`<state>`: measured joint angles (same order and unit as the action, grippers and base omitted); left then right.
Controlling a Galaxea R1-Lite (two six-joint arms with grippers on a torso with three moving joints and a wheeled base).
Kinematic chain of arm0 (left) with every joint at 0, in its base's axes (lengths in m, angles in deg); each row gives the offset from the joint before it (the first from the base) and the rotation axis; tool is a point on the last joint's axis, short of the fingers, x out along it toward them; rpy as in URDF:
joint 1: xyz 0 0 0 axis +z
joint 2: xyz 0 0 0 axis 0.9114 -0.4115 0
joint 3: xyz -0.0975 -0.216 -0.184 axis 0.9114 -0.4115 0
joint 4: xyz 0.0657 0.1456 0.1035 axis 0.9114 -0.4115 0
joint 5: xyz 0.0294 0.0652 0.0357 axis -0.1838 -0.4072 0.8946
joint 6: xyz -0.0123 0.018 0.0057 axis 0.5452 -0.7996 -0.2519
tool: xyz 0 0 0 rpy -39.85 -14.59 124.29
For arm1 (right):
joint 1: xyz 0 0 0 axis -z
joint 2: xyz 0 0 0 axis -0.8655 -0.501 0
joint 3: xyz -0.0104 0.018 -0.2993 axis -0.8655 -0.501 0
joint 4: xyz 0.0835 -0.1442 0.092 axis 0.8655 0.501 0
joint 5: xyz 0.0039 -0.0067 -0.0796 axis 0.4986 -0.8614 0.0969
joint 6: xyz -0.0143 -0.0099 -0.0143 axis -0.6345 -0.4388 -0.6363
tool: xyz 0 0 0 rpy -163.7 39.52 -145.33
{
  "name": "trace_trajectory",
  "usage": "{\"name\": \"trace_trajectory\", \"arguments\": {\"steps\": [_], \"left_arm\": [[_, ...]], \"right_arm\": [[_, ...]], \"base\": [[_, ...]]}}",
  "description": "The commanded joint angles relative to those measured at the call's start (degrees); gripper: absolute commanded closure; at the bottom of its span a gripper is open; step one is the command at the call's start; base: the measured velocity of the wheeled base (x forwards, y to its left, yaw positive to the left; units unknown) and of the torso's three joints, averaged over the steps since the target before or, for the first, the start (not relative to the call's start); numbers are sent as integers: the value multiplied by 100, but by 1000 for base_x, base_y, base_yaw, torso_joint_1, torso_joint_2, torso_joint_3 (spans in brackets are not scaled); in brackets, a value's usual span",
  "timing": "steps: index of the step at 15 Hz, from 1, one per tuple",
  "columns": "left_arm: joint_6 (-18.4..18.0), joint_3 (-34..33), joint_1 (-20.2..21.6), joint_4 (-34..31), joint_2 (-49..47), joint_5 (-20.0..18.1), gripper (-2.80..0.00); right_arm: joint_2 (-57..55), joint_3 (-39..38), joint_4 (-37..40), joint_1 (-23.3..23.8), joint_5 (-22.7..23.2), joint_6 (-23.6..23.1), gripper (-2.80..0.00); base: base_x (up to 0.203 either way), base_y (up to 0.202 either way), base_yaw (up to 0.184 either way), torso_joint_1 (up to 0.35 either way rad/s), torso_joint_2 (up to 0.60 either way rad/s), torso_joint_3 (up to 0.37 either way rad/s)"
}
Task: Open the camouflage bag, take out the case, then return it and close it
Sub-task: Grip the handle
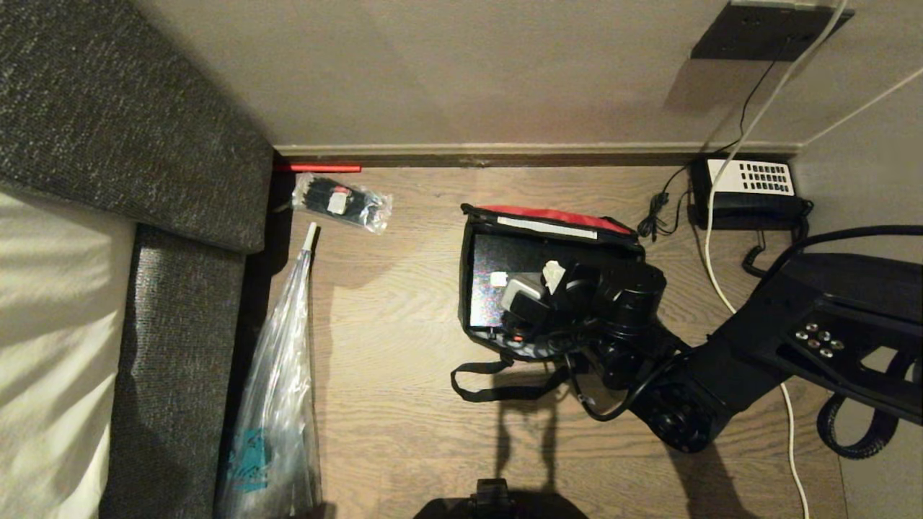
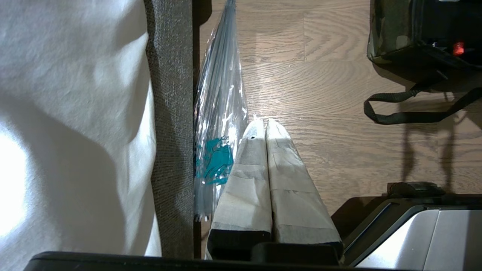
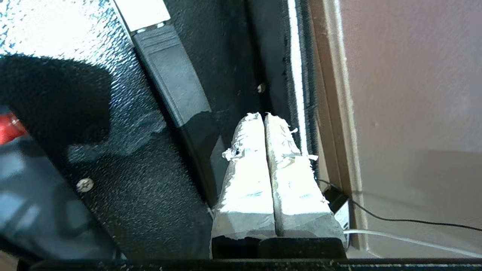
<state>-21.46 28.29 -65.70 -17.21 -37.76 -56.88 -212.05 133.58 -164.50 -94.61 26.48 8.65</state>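
Note:
The camouflage bag [image 1: 484, 339] lies open on the wooden floor, its red-edged lid [image 1: 555, 215] folded back toward the wall. The glossy black case [image 1: 497, 277] sits inside it. My right gripper [image 1: 554, 272] reaches into the bag over the case. In the right wrist view the right gripper [image 3: 263, 116] is shut with nothing between its taped fingers, the tips at the far side of the case [image 3: 124, 188] beside the lid's white strip [image 3: 296, 75]. My left gripper [image 2: 265, 122] hangs shut above the floor, well short of the bag [image 2: 391, 34] and its black strap [image 2: 406, 117].
A folded clear plastic umbrella [image 1: 277, 404] lies along the grey sofa [image 1: 180, 166]. A small plastic bag of black items [image 1: 342, 202] is near the baseboard. A desk telephone [image 1: 750, 189] and cables [image 1: 721, 288] lie right of the bag.

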Motion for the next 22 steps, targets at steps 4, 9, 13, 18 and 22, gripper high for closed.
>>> {"name": "trace_trajectory", "arguments": {"steps": [4,9,13,18,22], "left_arm": [[-2,-11,0,-2,-7,-2,0],[-2,-11,0,-2,-7,-2,0],[-2,-11,0,-2,-7,-2,0],[-2,-11,0,-2,-7,-2,0],[-3,-11,0,-37,-7,-2,0]], "right_arm": [[45,-321,-8,-95,-14,134,0],[77,-464,43,-128,-12,368,0],[260,-700,44,-128,12,649,0],[189,-560,43,-128,-3,652,0],[131,-478,43,-129,-3,638,0]], "base": [[0,0,0,0,0,0],[0,0,0,0,0,0],[0,0,0,0,0,0],[0,0,0,0,0,0],[0,0,0,0,0,0]]}}
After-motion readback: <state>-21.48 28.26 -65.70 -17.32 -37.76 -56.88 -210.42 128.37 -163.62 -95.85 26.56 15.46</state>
